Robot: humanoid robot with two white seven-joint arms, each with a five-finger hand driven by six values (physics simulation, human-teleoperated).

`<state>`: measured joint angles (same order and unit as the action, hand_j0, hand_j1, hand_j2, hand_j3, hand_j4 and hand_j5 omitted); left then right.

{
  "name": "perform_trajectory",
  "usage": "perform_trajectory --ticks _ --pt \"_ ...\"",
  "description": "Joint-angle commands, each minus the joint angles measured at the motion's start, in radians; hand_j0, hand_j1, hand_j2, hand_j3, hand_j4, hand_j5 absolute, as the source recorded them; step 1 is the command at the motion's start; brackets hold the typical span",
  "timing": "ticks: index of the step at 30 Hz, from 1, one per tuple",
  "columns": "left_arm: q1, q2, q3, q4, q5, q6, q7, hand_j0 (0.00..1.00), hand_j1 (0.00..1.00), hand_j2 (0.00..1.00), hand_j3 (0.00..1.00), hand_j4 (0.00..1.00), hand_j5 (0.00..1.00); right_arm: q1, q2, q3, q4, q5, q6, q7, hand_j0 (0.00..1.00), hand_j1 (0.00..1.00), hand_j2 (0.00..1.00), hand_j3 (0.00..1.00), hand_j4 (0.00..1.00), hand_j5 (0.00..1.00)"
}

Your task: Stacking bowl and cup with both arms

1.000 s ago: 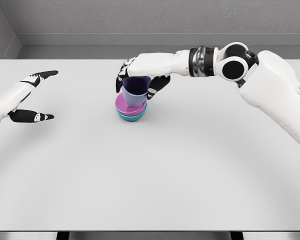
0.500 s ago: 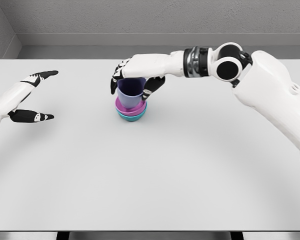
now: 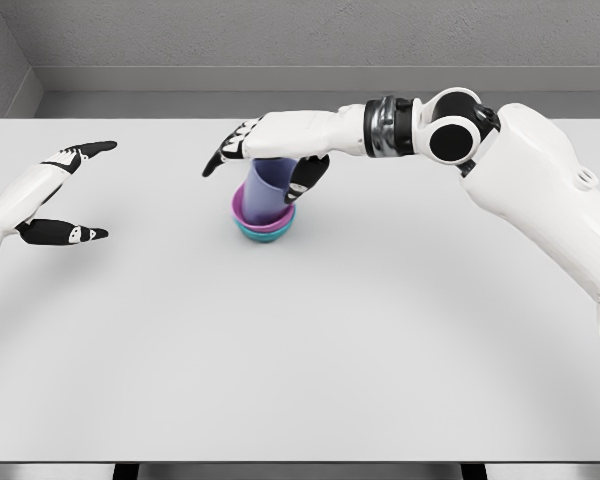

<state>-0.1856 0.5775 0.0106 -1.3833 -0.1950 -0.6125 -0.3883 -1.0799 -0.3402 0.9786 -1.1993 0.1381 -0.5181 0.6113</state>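
Note:
A purple cup (image 3: 269, 192) sits tilted inside a magenta bowl (image 3: 241, 212), which is nested in a teal bowl (image 3: 264, 236) at the table's back middle. My right hand (image 3: 256, 178) hovers over the cup's rim. Its fingers (image 3: 220, 160) are spread out to the left, clear of the cup, while the thumb (image 3: 304, 181) hangs by the cup's right side. The right hand is open. My left hand (image 3: 93, 190) rests at the table's left edge, far from the stack, open with finger and thumb apart and nothing in it.
The white table (image 3: 300, 350) stretches wide in front of and to both sides of the stack. A grey wall and ledge (image 3: 300, 80) run behind its far edge.
The right hand's fingers have lifted off the cup and spread to the left. The cup has settled lower into the magenta bowl and leans. The left arm has not moved.

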Motion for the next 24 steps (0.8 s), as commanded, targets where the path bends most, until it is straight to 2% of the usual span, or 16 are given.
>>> perform_trajectory --ticks 1,4,6,8,10,13,15,17,24 --pt "0.000 0.001 0.000 0.000 0.008 0.002 0.000 1.00 1.00 1.00 1.00 1.00 1.00 0.000 0.000 -0.001 0.000 -0.006 -0.005 0.000 1.00 1.00 1.00 1.00 1.00 1.00" --pt "0.000 -0.007 0.002 0.000 0.008 0.002 0.000 1.00 1.00 1.00 1.00 1.00 1.00 0.000 -0.017 -0.005 -0.003 -0.009 -0.013 0.000 1.00 1.00 1.00 1.00 1.00 1.00" --pt "0.000 -0.007 0.002 0.000 0.008 0.002 0.000 1.00 1.00 1.00 1.00 1.00 1.00 -0.002 -0.074 -0.015 -0.008 -0.015 -0.056 0.000 1.00 1.00 1.00 1.00 1.00 1.00" --pt "0.000 -0.008 0.002 0.000 0.008 0.002 0.000 1.00 1.00 1.00 1.00 1.00 1.00 -0.003 -0.157 -0.034 -0.008 -0.018 -0.093 0.000 1.00 1.00 1.00 1.00 1.00 1.00" --pt "0.000 -0.007 0.002 0.000 0.008 0.002 0.000 1.00 1.00 1.00 1.00 1.00 1.00 0.011 -0.264 -0.115 -0.005 -0.021 -0.093 0.000 1.00 1.00 1.00 1.00 1.00 1.00" --pt "0.000 -0.008 0.002 -0.002 0.008 0.002 0.000 1.00 1.00 1.00 1.00 1.00 1.00 0.103 -0.419 -0.227 0.003 -0.022 -0.093 0.000 1.00 1.00 1.00 1.00 1.00 1.00" --pt "0.003 -0.008 0.002 -0.008 0.008 0.002 0.000 1.00 1.00 1.00 1.00 1.00 1.00 0.158 -0.477 -0.273 0.006 -0.022 -0.093 0.000 1.00 1.00 1.00 1.00 1.00 1.00" --pt "0.005 -0.010 0.002 -0.017 0.008 0.002 0.000 1.00 1.00 1.00 1.00 1.00 1.00 0.179 -0.497 -0.288 0.006 -0.022 -0.093 0.000 1.00 1.00 1.00 1.00 1.00 1.00" --pt "0.006 -0.018 0.003 -0.020 0.008 0.002 0.002 1.00 1.00 1.00 1.00 1.00 1.00 0.187 -0.491 -0.288 0.023 -0.022 -0.093 0.000 1.00 1.00 1.00 1.00 1.00 1.00"
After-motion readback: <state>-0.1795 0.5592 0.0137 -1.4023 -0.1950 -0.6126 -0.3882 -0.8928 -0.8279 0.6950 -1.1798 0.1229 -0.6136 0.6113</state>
